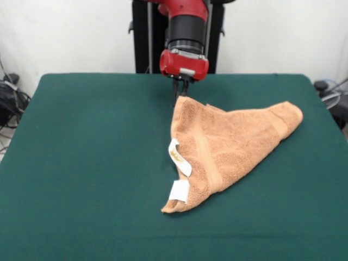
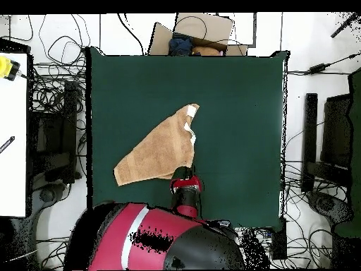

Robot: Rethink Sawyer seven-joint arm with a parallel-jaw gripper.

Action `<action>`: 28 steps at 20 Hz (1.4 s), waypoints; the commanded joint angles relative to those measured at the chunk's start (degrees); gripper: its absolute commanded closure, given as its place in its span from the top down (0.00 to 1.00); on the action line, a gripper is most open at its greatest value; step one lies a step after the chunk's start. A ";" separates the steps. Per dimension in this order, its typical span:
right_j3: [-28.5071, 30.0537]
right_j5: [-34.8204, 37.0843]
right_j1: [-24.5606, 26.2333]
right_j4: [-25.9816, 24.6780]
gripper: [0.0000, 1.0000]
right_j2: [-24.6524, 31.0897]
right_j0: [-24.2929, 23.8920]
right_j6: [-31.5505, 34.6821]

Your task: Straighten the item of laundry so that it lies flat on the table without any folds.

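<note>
1. The orange-tan towel (image 1: 228, 141) is lying in a rough triangle on the dark green surface (image 1: 81, 163), right of centre in the front view, folded over itself rather than spread flat.

2. The red and black arm is reaching down from above, its end effector (image 1: 181, 89) standing at the towel's far corner; the dark fingertips are meeting the cloth's peak there, but whether they are pinching it or only touching it cannot be told.

3. One point of the towel is stretching away to the right in the front view, ending in a rounded, doubled-over corner; another point is lying nearest the camera.

4. A woven band (image 1: 206, 157) is running across the terry from the upper part toward the near corner.

5. Two small white tags are showing along the towel's left edge in the front view: the upper tag (image 1: 179, 157) is curling and carrying a small yellowish mark, too small to read; the lower tag (image 1: 179, 191) is sitting just above the near corner and appearing blank.

6. In the overhead view, the towel (image 2: 155, 152) is resting left of the surface's middle, with the arm's red wrist (image 2: 187, 190) just at its lower right edge.

7. Cables and dark equipment are crowding the floor around the surface (image 2: 233, 92) in the overhead view.
</note>
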 commanded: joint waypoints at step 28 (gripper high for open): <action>1.22 8.97 -7.82 8.02 0.00 10.23 -0.48 16.59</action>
